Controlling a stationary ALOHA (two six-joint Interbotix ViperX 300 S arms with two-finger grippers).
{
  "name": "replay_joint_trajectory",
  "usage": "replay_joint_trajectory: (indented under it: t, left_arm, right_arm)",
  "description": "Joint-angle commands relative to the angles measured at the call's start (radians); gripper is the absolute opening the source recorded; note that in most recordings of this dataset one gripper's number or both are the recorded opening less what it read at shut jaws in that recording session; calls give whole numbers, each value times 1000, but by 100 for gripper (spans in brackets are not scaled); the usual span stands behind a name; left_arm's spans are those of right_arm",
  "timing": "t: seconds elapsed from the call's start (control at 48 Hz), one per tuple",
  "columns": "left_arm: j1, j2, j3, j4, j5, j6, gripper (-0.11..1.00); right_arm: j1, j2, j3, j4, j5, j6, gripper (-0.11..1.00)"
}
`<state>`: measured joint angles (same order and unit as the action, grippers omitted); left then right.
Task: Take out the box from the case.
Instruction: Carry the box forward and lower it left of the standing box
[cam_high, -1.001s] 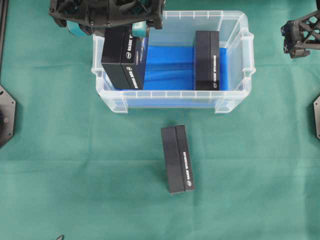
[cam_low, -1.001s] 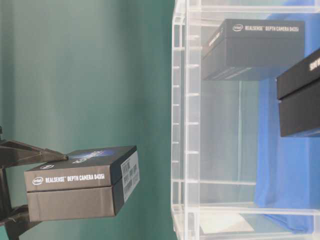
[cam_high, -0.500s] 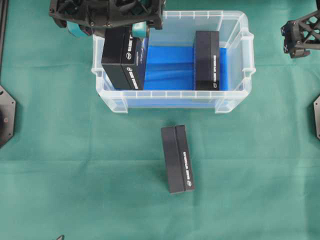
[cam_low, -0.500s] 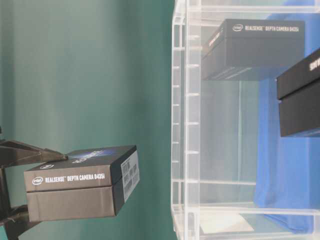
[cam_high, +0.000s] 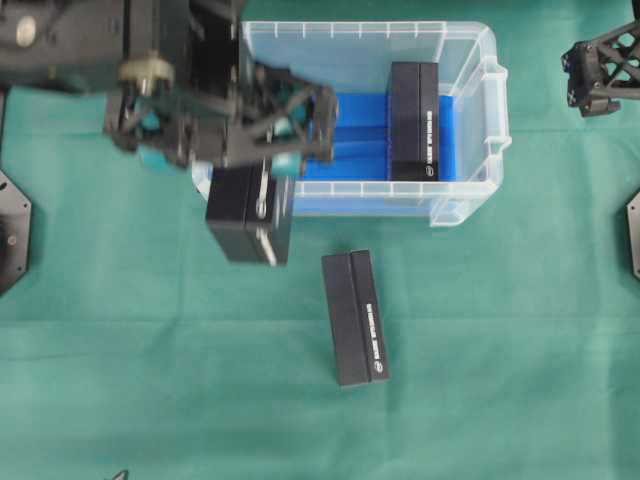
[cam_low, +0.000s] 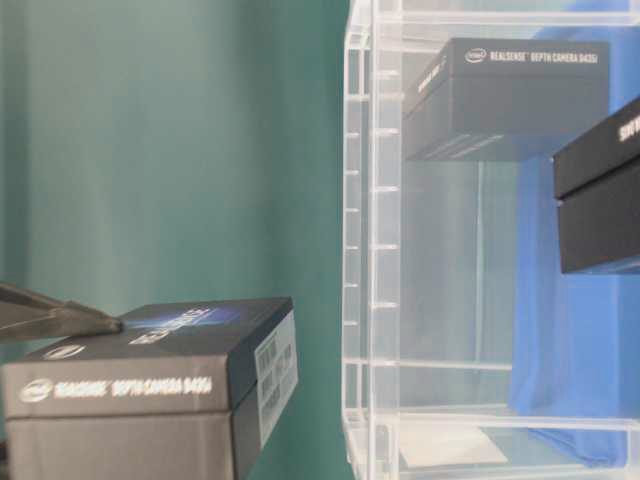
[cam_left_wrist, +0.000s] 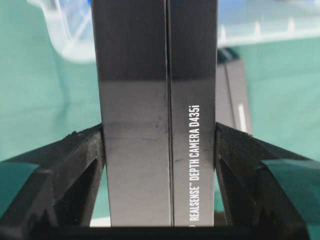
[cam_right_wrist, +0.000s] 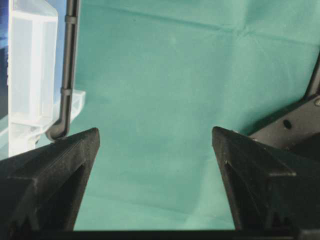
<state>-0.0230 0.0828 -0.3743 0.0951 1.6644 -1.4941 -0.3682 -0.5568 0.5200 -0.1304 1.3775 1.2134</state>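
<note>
My left gripper (cam_high: 245, 185) is shut on a black box (cam_high: 250, 215) and holds it in the air, outside the front-left corner of the clear case (cam_high: 497, 110). In the left wrist view both fingers (cam_left_wrist: 85, 150) press the box (cam_left_wrist: 150, 75) on its long sides. The table-level view shows that box (cam_low: 150, 370) raised, beside the case (cam_low: 360, 250). A second black box (cam_high: 413, 120) stands inside the case at its right, on the blue cloth (cam_high: 350, 140). My right gripper (cam_high: 600, 65) hangs open over bare cloth, right of the case, with nothing between its fingers (cam_right_wrist: 60, 165).
A third black box (cam_high: 355, 318) lies on the green tablecloth in front of the case, just right of the held box; it also shows in the left wrist view (cam_left_wrist: 232, 95). Black mounts sit at the table's left edge (cam_high: 12, 230) and right edge (cam_high: 632, 230).
The left arm has carried its box from over the case's left end out past the front wall, toward the table's front. The right arm has not moved.
</note>
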Motion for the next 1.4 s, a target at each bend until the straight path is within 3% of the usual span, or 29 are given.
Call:
replay_joint_trajectory:
  t: [0.0, 0.354, 0.521, 0.938, 1.376]
  left_arm:
    - [-46, -40, -15, 8, 2, -38, 61]
    - [-212, -28, -17, 9, 2, -242, 61]
    - [-249, -23, -21, 9, 2, -291, 61]
    - [-262, -20, 12, 21, -9, -299, 61]
    - [-268, -21, 241, 57, -202, -305, 61]
  right_arm:
    - [2, -8, -9, 2, -3, -2, 90]
    - [2, -8, -9, 2, -3, -5, 90]
    - [2, -8, -9, -3, -3, -5, 90]
    - [2, -8, -9, -2, -3, -3, 90]
    - [2, -8, -9, -2, -2, 0, 90]
